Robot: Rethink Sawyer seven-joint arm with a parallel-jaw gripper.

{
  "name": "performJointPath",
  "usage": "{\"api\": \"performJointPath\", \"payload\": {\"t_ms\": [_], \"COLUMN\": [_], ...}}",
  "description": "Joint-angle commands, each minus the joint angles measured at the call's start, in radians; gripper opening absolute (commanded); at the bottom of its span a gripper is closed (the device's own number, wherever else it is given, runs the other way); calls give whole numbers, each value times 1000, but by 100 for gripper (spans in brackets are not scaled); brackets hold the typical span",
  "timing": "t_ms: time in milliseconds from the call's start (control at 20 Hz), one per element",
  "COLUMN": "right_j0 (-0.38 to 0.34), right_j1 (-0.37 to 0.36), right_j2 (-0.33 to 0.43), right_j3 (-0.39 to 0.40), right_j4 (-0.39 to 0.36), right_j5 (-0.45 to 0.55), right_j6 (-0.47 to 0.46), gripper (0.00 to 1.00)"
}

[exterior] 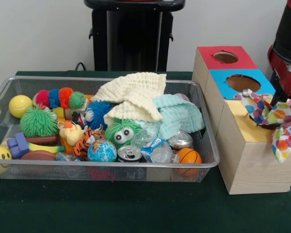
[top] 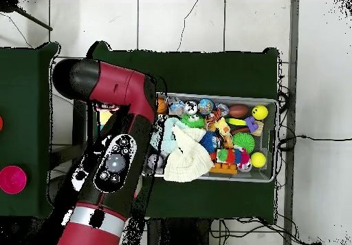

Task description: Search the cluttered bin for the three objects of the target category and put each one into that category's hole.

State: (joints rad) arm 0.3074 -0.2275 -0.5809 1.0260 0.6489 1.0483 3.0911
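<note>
A patterned dotted cloth [exterior: 274, 121] lies bunched over the yellow-topped section of the wooden box [exterior: 247, 160], covering most of its hole. My gripper [exterior: 280, 96] comes down at the far right edge into that cloth, and the folds hide its tip. A cream knitted cloth [exterior: 131, 94] [top: 185, 161] is heaped at the back of the wire bin [exterior: 211, 162] [top: 269, 177]. A mint green cloth [exterior: 178, 116] [top: 168, 137] lies beside it. In the overhead view my red arm [top: 117, 146] covers the box and the gripper.
The box also has a red top with a round hole [exterior: 225, 57] and a blue top with a hole [exterior: 242, 82]. The bin holds balls, fuzzy toys, cans [exterior: 130, 153], a globe ball [exterior: 102, 151] and a small basketball [exterior: 189, 156].
</note>
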Motion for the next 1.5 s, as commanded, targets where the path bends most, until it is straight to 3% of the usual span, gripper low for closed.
{"api": "performJointPath", "payload": {"t_ms": [50,350,600,1000,1300,1500], "right_j0": [3,-3,9,23,67,84], "right_j1": [26,21,35,-12,21,39], "right_j2": [83,128,131,171,176,200], "right_j3": [36,191,261,412,435,454], "right_j4": [38,21,-15,-23,-21,-1], "right_j5": [-15,-210,-263,-372,-396,-468], "right_j6": [276,136,100,40,105,126], "gripper": [0,0,0,0,0,0]}}
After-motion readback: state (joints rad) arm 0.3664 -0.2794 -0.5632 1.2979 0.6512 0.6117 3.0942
